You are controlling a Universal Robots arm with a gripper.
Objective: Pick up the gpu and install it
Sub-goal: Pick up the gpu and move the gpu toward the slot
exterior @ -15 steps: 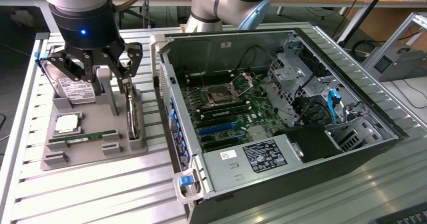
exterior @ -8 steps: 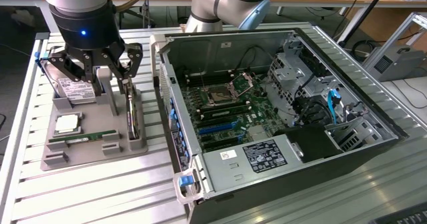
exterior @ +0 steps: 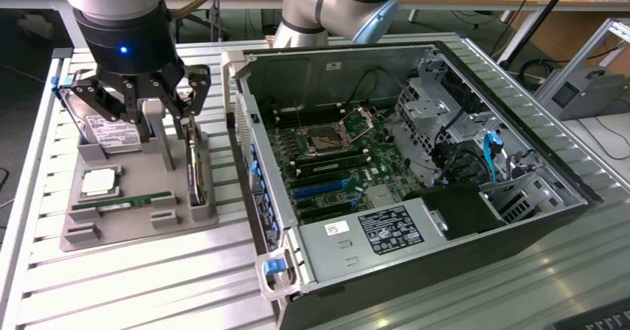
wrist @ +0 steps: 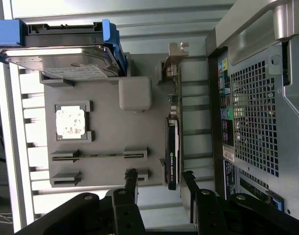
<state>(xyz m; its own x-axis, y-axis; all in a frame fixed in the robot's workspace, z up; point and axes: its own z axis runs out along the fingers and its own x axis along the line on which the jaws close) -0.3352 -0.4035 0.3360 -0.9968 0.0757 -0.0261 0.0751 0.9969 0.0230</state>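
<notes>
A: Checking progress: is anything lifted yet?

B: No. The black two-fingered gripper hangs over the grey plastic holder tray, jaws spread wide and empty. The thin green-and-black gpu stands on edge in the tray's slot, on the side nearest the open grey metal computer case. Pickup and installation are both undone.
</notes>
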